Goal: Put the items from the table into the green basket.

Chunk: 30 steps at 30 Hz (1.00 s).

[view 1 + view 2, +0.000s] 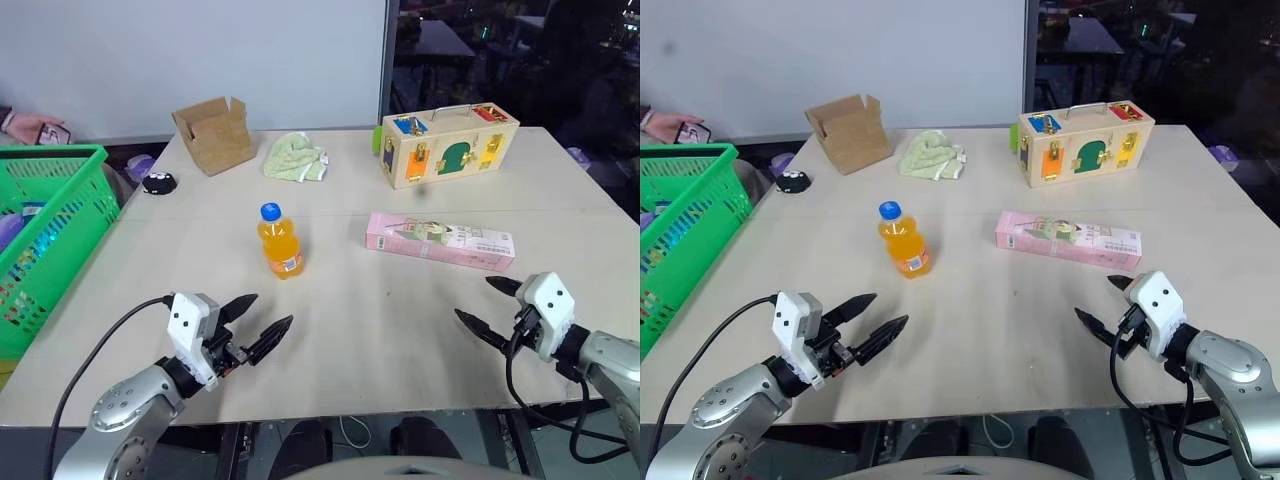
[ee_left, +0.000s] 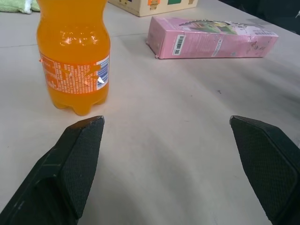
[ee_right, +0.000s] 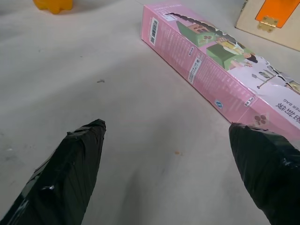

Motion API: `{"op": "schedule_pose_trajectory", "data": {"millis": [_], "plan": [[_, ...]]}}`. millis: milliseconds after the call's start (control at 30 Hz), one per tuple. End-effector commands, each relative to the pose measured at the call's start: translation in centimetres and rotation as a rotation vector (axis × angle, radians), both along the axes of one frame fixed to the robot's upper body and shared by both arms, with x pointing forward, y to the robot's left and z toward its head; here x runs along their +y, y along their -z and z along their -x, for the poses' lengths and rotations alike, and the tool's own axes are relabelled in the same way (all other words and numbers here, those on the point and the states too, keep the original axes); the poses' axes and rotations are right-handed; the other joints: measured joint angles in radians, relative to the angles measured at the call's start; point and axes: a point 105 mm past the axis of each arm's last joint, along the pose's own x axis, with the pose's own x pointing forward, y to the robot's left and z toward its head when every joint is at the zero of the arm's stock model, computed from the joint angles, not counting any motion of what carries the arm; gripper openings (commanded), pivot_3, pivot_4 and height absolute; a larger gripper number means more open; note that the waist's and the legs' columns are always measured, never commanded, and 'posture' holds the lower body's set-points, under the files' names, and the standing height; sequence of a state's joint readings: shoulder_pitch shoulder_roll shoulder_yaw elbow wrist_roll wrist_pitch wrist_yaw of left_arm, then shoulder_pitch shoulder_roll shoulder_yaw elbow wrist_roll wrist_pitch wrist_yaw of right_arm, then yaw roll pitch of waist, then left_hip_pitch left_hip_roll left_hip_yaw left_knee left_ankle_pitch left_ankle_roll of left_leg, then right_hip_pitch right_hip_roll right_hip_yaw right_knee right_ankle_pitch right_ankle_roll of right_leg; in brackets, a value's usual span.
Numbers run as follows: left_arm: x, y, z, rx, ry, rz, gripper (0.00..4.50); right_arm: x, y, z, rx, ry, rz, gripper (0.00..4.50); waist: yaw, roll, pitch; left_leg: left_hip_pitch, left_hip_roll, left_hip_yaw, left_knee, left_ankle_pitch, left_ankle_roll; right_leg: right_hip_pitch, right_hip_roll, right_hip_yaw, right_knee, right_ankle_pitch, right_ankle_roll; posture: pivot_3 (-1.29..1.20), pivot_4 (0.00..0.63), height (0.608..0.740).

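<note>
I see the orange bottle (image 1: 280, 240) standing upright near the centre of the table (image 1: 360, 320), the pink carton (image 1: 440, 240) lying flat to its right. The green basket (image 1: 50, 240) sits at the left edge; something lies inside it, though I can't make out what. My left gripper (image 1: 262, 325) and right gripper (image 1: 488, 304) hover low in frame, fingers spread wide, holding nothing.

You had a matt beige table (image 1: 400, 330), smooth. Orange bottle (image 1: 280, 242) was glossy clear plastic with a paper-like label; pink carton (image 1: 440, 240) was slightly glossy printed card. Green basket (image 1: 60, 205) looked like hard moulded plastic. Finger pads (image 2: 79, 159) were black, finely textured.
</note>
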<state>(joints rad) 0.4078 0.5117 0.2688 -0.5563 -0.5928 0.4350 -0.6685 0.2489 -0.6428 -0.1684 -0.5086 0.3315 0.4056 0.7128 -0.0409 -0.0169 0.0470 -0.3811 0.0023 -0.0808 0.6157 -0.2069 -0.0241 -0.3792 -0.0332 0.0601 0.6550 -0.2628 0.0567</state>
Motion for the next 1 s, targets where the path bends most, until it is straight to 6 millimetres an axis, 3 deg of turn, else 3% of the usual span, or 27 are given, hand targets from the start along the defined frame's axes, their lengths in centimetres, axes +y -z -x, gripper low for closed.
{"op": "schedule_pose_trajectory", "data": {"millis": [33,300,533,800,1000], "plan": [[-0.9,-1.8,-0.2,-0.07,0.051,-0.005,4.45,0.5,-1.8,-0.8,-0.069,-0.046,0.008,4.5,0.0,0.0,0.0,0.0,0.0,0.0,0.0,0.0,0.0,0.0,0.0,0.0,0.0,0.0,0.0,-0.02,0.0,0.74],[-4.1,-4.3,-0.4,-0.162,0.238,-0.019,4.45,0.0,-3.7,-5.2,-0.078,-0.109,0.139,4.5,0.001,0.001,0.002,0.001,0.0,0.004,0.001,-0.001,0.002,0.0,0.0,0.003,0.0,0.0,0.0,0.0,0.0,0.74],[-6.3,-5.6,-1.0,-0.214,0.335,-0.044,4.45,-1.2,-4.1,-10.8,0.042,-0.224,0.334,4.5,-0.001,0.001,0.003,0.001,0.0,0.005,0.001,-0.001,0.002,0.0,0.001,0.005,0.0,0.0,0.0,0.0,0.0,0.74],[-7.1,-6.1,-0.6,-0.238,0.375,-0.064,4.45,-1.9,-2.9,-15.8,0.192,-0.288,0.539,4.5,0.001,0.003,0.005,0.002,0.001,0.005,0.001,-0.001,0.003,0.0,0.003,0.006,0.001,0.003,-0.004,0.1,0.0,0.74],[-7.6,-6.1,0.3,-0.234,0.384,-0.05,4.45,-2.8,-1.2,-16.5,0.342,-0.287,0.666,4.5,0.026,0.003,0.005,0.001,0.0,0.005,0.0,-0.001,0.003,0.0,0.002,0.006,0.001,0.003,-0.004,0.14,0.0,0.74]]}}
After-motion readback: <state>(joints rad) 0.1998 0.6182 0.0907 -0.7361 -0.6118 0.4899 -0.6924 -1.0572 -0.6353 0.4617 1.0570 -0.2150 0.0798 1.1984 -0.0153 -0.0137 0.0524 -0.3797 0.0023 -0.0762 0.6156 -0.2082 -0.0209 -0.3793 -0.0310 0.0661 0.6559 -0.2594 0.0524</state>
